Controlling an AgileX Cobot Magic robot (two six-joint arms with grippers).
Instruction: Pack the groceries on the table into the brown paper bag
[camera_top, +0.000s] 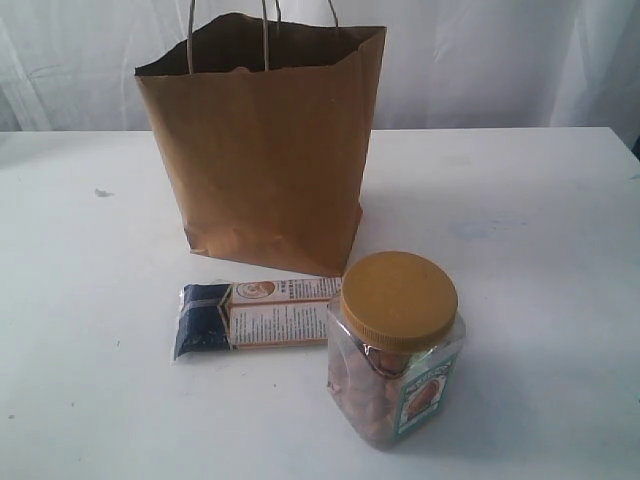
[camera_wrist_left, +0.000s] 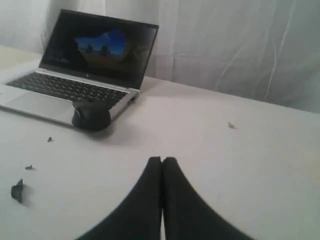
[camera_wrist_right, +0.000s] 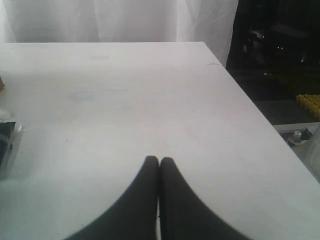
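Note:
The tall brown paper bag (camera_top: 262, 150) stands upright and open at the back middle of the white table (camera_top: 530, 250). In front of it lies the long navy-orange packet (camera_top: 255, 315), flat on the table. Just right of the packet stands the clear jar with the mustard-yellow lid (camera_top: 398, 345). The bottle, can, carton and pouch are out of view. Neither gripper shows in the exterior view. My left gripper (camera_wrist_left: 162, 160) is shut and empty over bare table. My right gripper (camera_wrist_right: 159, 160) is also shut and empty; the packet's end (camera_wrist_right: 6, 140) shows at that view's edge.
In the left wrist view an open laptop (camera_wrist_left: 75, 75) and a black mouse (camera_wrist_left: 91, 116) sit on the table, with small dark bits (camera_wrist_left: 17, 190) nearby. The right wrist view shows the table's edge (camera_wrist_right: 250, 105) with a dark drop beyond. White curtains hang behind.

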